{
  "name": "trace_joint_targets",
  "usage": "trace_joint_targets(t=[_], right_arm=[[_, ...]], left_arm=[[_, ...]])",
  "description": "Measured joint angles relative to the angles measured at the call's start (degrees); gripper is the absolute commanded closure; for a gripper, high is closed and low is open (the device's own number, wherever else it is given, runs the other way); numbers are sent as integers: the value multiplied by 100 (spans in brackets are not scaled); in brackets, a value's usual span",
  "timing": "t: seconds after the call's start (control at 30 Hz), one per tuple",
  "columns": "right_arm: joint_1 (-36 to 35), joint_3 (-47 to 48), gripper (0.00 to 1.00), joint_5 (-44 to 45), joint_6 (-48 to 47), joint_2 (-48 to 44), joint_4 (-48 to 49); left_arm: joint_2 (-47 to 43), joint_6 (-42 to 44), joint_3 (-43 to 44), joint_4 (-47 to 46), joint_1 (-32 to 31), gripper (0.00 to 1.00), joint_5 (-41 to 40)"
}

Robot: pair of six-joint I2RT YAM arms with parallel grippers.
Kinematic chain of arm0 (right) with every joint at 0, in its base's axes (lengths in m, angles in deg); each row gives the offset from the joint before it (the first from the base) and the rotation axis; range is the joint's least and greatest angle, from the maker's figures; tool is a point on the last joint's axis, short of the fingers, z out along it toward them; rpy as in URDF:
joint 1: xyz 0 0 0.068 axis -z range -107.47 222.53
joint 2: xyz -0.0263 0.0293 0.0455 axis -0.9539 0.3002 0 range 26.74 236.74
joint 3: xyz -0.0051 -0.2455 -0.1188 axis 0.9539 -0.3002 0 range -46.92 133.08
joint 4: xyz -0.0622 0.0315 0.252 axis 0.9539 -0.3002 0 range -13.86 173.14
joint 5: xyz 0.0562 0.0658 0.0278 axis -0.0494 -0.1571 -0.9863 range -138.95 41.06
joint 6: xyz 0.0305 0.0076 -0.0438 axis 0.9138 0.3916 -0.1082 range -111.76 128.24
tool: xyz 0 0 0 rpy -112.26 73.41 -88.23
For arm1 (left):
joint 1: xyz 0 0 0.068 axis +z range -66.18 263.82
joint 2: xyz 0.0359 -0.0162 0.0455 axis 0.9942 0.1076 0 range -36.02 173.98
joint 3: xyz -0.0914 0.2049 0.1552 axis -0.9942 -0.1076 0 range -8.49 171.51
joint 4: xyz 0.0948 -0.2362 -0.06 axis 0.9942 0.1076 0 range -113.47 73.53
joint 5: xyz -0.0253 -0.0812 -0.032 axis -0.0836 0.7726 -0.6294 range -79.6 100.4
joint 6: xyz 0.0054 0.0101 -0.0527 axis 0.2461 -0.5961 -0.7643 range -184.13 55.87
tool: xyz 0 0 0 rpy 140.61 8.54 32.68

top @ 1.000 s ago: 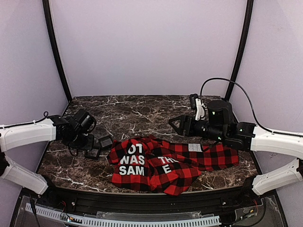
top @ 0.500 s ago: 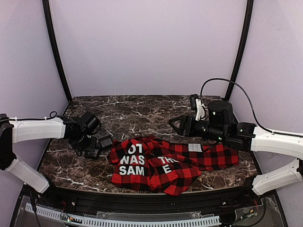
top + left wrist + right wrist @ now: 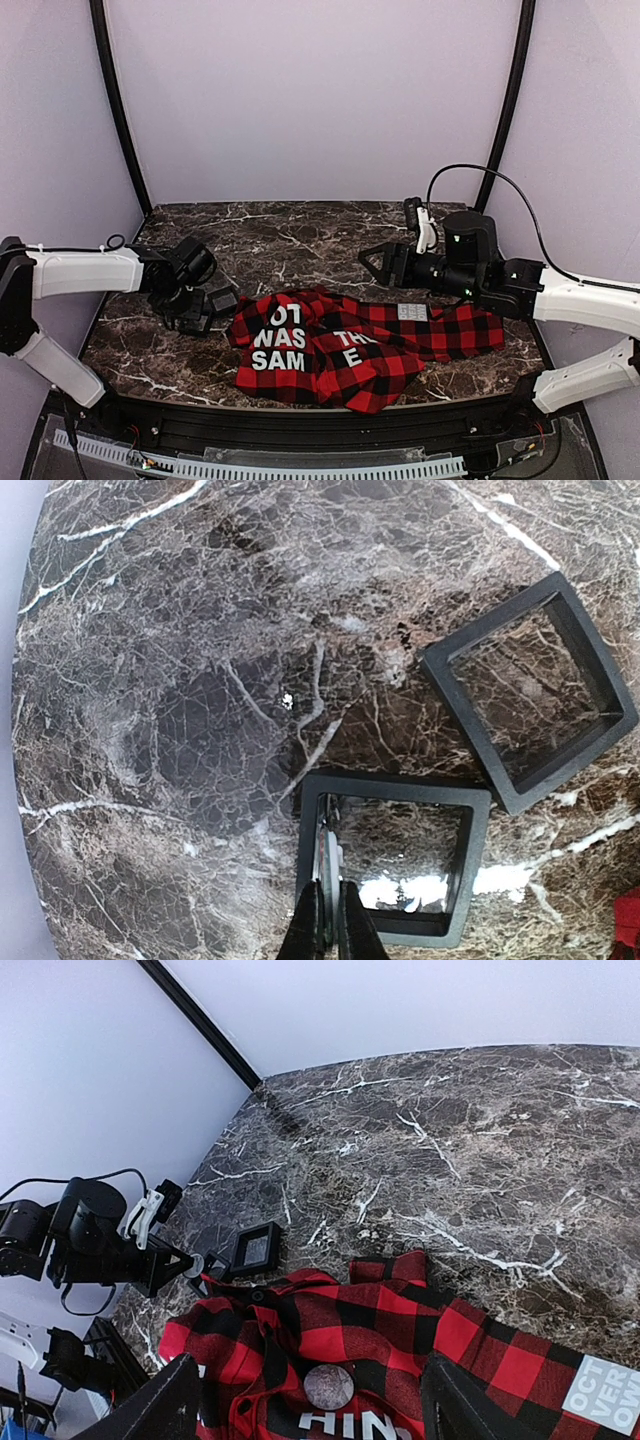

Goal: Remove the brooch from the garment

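Note:
The garment (image 3: pixel 330 340), red-and-black plaid with white letters, lies crumpled at the front middle; it also shows in the right wrist view (image 3: pixel 370 1310). My left gripper (image 3: pixel 331 890) is shut on the brooch (image 3: pixel 330 855), a thin pale disc seen edge-on, held over a black square frame (image 3: pixel 400 788). The right wrist view shows the round brooch (image 3: pixel 195 1264) at the left gripper's tip, left of the garment. In the top view the left gripper (image 3: pixel 192 312) is beside the garment's left edge. My right gripper (image 3: pixel 310 1410) is open and empty above the garment's back edge (image 3: pixel 370 262).
A second black square frame (image 3: pixel 472 730) lies just beyond the first, both left of the garment (image 3: pixel 222 298). A round mottled grey patch (image 3: pixel 328 1387) shows on the garment above white letters. A white label (image 3: pixel 412 312) is on the cloth's right part. The marble table (image 3: pixel 300 240) has walls around it.
My left arm has moved a little to the right, bringing its gripper closer over the black frames. The right arm has barely shifted. The garment has not moved.

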Motion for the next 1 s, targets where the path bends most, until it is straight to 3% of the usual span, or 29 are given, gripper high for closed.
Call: trace_joint_targets(t=[0.27, 1.0], right_arm=[[11, -2, 25, -4, 26, -31, 0], [11, -66, 25, -7, 74, -103, 0]], left_arm=[[179, -2, 76, -9, 0, 99, -42], [382, 50, 160, -50, 0, 82, 79]])
